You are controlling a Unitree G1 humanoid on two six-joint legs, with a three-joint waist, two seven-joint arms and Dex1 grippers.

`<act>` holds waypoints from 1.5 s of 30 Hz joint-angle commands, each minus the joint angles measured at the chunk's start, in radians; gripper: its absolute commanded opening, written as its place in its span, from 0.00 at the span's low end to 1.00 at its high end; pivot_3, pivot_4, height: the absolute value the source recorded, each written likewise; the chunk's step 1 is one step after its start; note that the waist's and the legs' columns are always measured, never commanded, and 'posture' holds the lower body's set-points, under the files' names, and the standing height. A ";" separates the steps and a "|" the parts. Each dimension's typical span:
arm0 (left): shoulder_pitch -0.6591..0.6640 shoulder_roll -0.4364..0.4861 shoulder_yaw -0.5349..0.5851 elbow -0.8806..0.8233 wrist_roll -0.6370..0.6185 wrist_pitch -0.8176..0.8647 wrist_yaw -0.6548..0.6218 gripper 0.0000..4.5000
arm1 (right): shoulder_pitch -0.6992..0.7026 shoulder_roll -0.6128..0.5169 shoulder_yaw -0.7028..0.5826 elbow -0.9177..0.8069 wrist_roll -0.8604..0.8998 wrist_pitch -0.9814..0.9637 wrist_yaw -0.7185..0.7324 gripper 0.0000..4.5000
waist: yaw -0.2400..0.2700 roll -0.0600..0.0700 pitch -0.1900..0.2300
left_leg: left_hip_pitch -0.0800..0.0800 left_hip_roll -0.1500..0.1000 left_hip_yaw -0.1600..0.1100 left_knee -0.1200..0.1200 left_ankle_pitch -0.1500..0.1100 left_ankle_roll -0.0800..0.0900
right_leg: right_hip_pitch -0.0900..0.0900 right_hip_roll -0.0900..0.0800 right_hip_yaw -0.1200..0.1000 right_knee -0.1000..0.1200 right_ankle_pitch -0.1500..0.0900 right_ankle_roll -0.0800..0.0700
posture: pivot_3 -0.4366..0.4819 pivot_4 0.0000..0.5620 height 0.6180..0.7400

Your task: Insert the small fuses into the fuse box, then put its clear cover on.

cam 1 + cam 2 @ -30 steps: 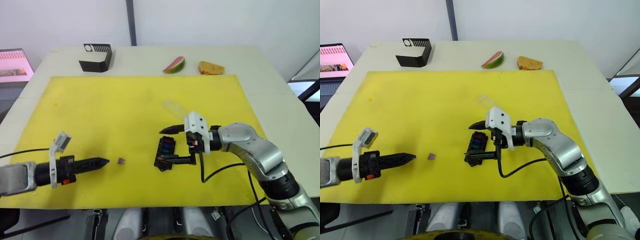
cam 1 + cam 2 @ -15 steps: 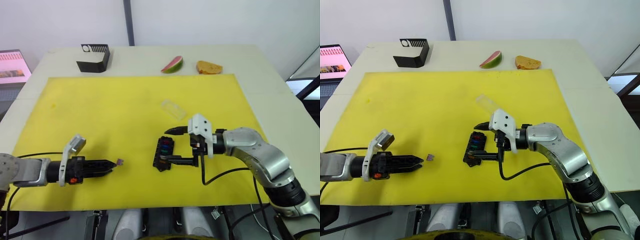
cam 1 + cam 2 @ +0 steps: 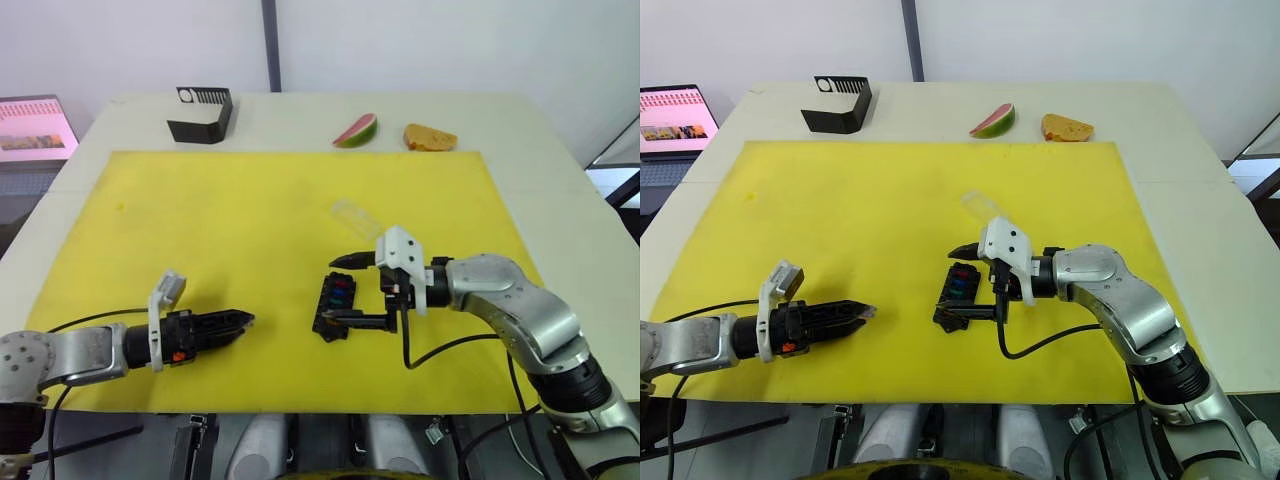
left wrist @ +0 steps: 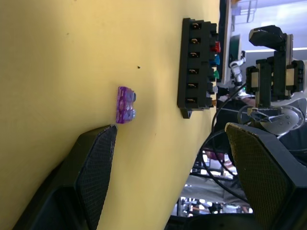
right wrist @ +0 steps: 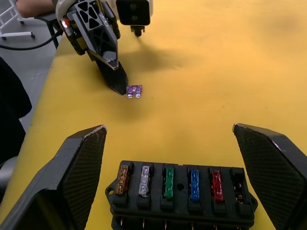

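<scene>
The left gripper point(image 4: 163, 158) lay low over the yellow mat point(image 3: 230, 215) in the lower left of the head view, fingers spread, with the purple fuse point(image 4: 126, 105) on the mat just off one fingertip point(image 4: 98, 143), not gripped. In the lower centre sat the black fuse box point(image 5: 182, 189), holding amber, grey, green, blue and red fuses in one row with the end slot empty. The right gripper point(image 3: 340, 290) straddled it, fingers wide apart on either side. The clear cover point(image 3: 352, 214) lay on the mat above the box, towards the centre of the frame.
</scene>
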 commanded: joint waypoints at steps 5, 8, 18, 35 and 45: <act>-0.022 0.020 -0.033 0.000 -0.061 -0.043 0.066 0.85 | -0.008 -0.013 -0.025 -0.041 0.007 -0.009 0.001 1.00 | 0.000 0.000 0.000 | 0.000 0.000 0.000 0.000 0.000 -0.001 | 0.000 0.000 0.000 0.000 0.000 0.000 | 0.48 0.27 1.00; -0.028 0.016 -0.039 -0.011 -0.062 -0.054 0.078 0.85 | -0.006 -0.011 -0.025 -0.045 0.008 -0.007 -0.004 1.00 | -0.001 0.000 0.000 | 0.000 0.000 0.000 0.000 0.001 -0.001 | 0.000 0.000 0.000 0.000 0.000 0.000 | 0.48 0.27 1.00; -0.051 0.045 -0.020 0.016 -0.032 -0.061 0.080 0.01 | -0.001 -0.013 -0.026 -0.049 0.011 -0.006 -0.009 1.00 | -0.005 0.000 0.000 | 0.000 0.000 0.000 0.000 0.001 -0.002 | -0.001 0.000 0.000 0.000 0.000 0.000 | 0.48 0.27 1.00; -0.161 0.095 0.007 0.067 0.287 0.087 -0.234 0.01 | 0.013 -0.030 -0.039 -0.069 0.020 0.004 -0.014 1.00 | -0.005 0.000 0.000 | 0.000 0.000 0.000 -0.001 0.002 -0.003 | -0.001 0.001 0.000 0.000 0.000 0.000 | 0.48 0.27 1.00; -0.075 0.178 0.078 -0.005 0.542 0.009 -0.612 0.21 | 0.021 -0.055 -0.054 -0.079 0.036 0.007 0.003 1.00 | -0.007 0.000 0.001 | 0.000 0.000 0.000 -0.007 0.002 -0.004 | -0.003 0.000 0.000 -0.002 -0.002 -0.003 | 0.48 0.27 1.00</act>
